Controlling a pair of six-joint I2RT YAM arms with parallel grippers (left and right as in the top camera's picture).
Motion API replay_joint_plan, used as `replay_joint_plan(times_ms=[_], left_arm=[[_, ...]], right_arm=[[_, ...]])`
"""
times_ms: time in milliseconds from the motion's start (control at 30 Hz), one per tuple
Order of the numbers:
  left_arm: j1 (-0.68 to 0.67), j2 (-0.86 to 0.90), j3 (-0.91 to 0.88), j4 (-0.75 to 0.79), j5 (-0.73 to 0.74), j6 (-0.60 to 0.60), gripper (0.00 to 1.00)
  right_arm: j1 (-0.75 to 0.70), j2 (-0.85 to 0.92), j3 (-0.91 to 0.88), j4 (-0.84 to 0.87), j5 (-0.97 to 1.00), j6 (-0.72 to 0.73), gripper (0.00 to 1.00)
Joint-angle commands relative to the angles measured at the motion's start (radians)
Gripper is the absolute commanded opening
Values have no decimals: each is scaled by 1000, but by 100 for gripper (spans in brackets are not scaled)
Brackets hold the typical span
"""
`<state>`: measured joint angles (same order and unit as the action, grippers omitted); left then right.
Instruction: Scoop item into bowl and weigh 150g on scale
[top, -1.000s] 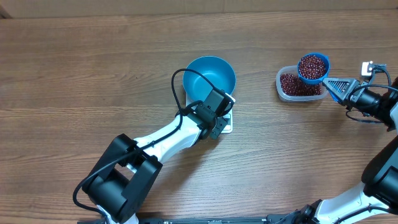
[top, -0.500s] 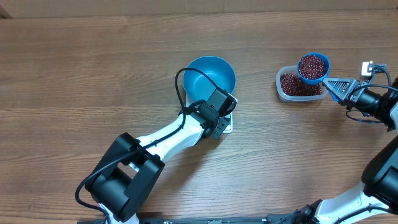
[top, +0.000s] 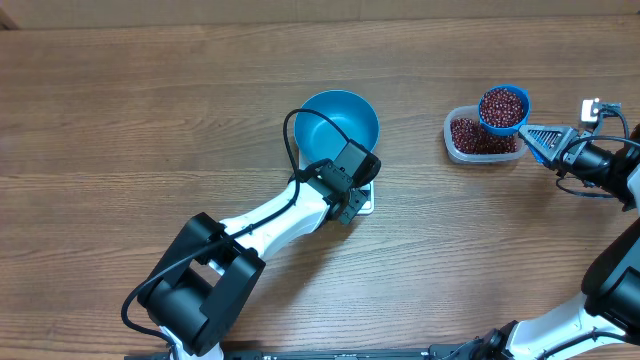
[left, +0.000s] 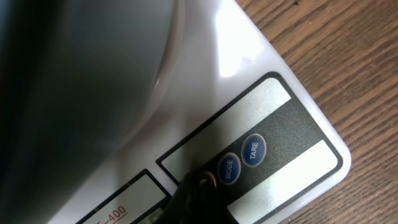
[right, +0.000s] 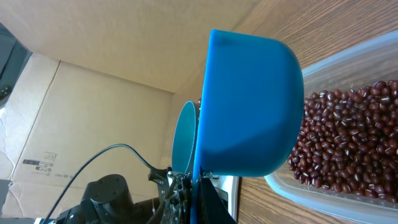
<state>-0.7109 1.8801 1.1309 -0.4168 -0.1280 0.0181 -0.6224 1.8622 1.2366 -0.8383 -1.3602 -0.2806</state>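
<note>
ITEM: beans (top: 504, 103) are heaped in scoop (top: 512, 122), held over tub (top: 462, 140), just ahead of right claw (top: 548, 140) | GRIP: right claw is clamped on scoop handle, whose axis is pointed leftward | TARGET: bowl (top: 340, 118) is seated on scale (top: 366, 203), well apart to that claw's left | LEFT: left claw (left: 198, 190) is closed, empty, its tip set just beside MODE button (left: 228, 169)

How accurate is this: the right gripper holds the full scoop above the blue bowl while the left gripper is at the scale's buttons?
No: the overhead view shows the right gripper holding the full scoop above the clear tub, not the blue bowl. The left gripper is at the buttons of the scale.
</note>
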Motion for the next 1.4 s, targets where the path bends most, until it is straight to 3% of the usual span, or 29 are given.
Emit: replay_joint_plan(times_ms=[0,733,1167,1367], left_arm=[[-18,64,-24,-27,-18,6,4],[-30,66,-13,3,-33,31,4],[-29,-209,6,-60,-25,0,4],[-29,-232,6,-71,-25,-19,4]], right_arm=[[-9,1,-3,6,-42,-5,4],[-9,1,-3,6,-42,-5,4],[-9,1,-3,6,-17,-5,4],[-9,1,-3,6,-16,-5,4]])
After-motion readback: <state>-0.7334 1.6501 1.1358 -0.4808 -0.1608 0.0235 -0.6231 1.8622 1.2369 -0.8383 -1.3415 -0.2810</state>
